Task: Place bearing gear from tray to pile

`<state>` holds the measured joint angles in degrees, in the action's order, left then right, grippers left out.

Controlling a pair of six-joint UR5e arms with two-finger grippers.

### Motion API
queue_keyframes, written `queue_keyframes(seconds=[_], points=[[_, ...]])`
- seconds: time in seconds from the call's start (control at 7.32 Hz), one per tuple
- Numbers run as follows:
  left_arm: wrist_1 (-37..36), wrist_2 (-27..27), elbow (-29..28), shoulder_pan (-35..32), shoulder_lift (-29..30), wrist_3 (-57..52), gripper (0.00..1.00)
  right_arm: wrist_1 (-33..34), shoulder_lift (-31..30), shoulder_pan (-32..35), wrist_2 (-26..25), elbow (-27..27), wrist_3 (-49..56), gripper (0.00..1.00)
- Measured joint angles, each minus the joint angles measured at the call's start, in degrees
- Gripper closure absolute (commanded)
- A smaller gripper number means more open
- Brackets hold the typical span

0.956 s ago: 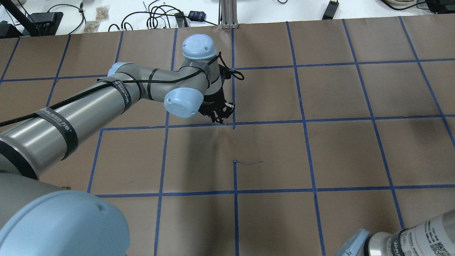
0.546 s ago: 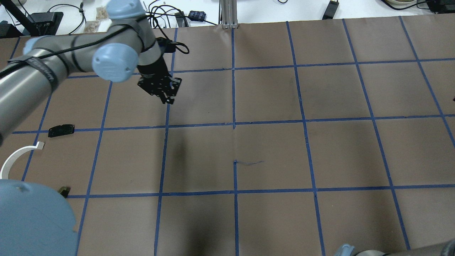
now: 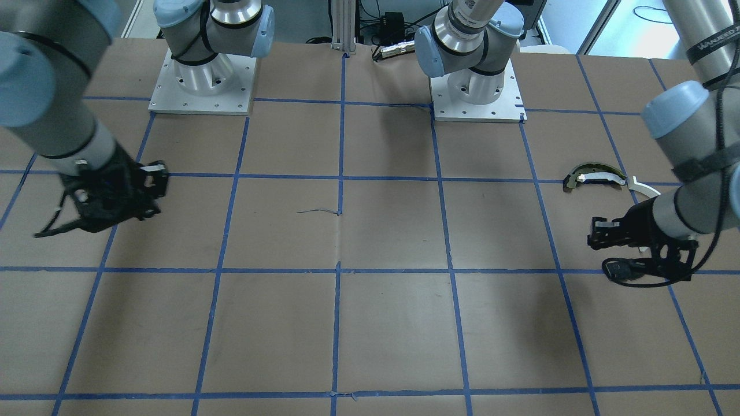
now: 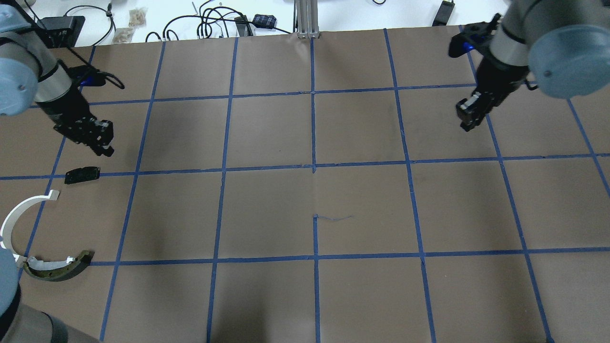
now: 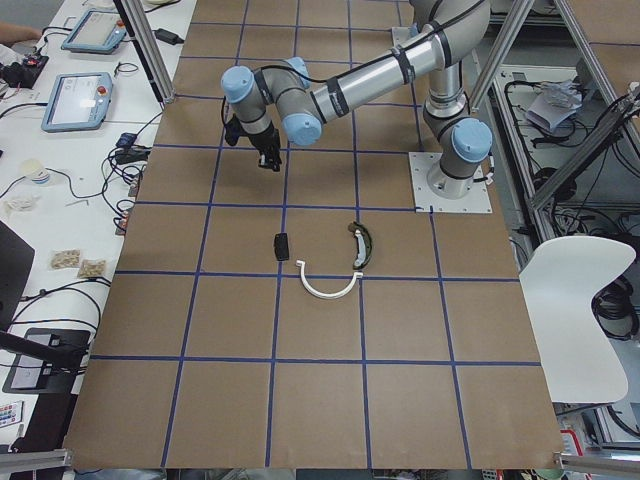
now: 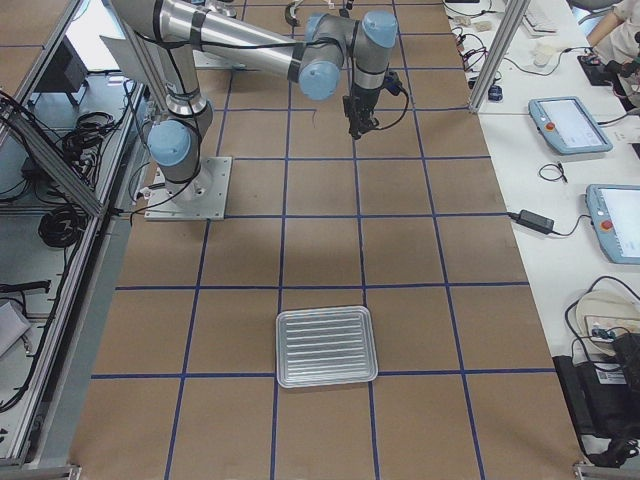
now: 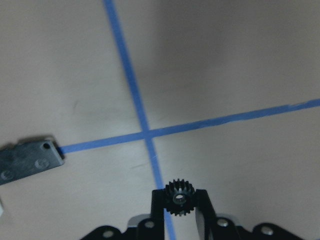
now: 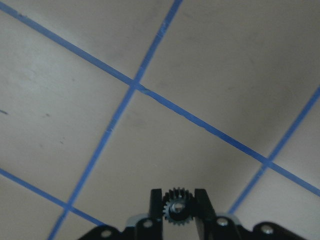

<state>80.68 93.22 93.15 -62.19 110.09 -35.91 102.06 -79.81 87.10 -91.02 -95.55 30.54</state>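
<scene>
My left gripper (image 4: 104,146) is shut on a small black bearing gear (image 7: 179,196) and hovers just beyond the pile. The pile lies at the table's left end: a flat black plate (image 4: 82,175), a white half-ring arc (image 4: 14,214) and a dark curved piece with a cream strip (image 4: 59,270). The plate also shows at the left edge of the left wrist view (image 7: 27,160). My right gripper (image 4: 465,125) is shut on a second small gear (image 8: 175,205), held above bare paper at the far right. The silver tray (image 6: 326,346) shows only in the exterior right view, and I see nothing in it.
Brown paper with a blue tape grid (image 4: 313,166) covers the table. Cables and small devices (image 4: 214,21) lie beyond its far edge. The two arm bases (image 3: 477,86) stand at the robot's side.
My left arm has swung from the table's middle to its left end, near the pile, uncovering the pile's parts. My right arm has come into the overhead view at the far right.
</scene>
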Motion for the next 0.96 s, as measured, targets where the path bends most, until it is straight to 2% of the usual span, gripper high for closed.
queue_keyframes(seconds=[0.27, 0.55, 0.68, 0.96], points=[[-0.41, 0.33, 3.16, 10.17, 0.02, -7.18, 1.0, 9.6, 7.33, 12.56, 1.0, 0.2, -20.66, 0.89], [-3.4, 0.73, 5.63, 16.62, 1.5, -10.38, 1.0, 16.8, 13.12, 19.67, 5.94, 0.11, -33.94, 0.88], [-5.43, 0.77, 6.45, 17.94, 2.67, -11.45, 1.0, 20.04, 15.46, 21.73, 7.81, -0.11, -37.41, 0.85], [-7.37, 0.41, 6.98, 18.47, 5.07, -11.44, 1.0, 22.38, 17.66, 23.24, 8.77, -0.1, -39.56, 0.36]])
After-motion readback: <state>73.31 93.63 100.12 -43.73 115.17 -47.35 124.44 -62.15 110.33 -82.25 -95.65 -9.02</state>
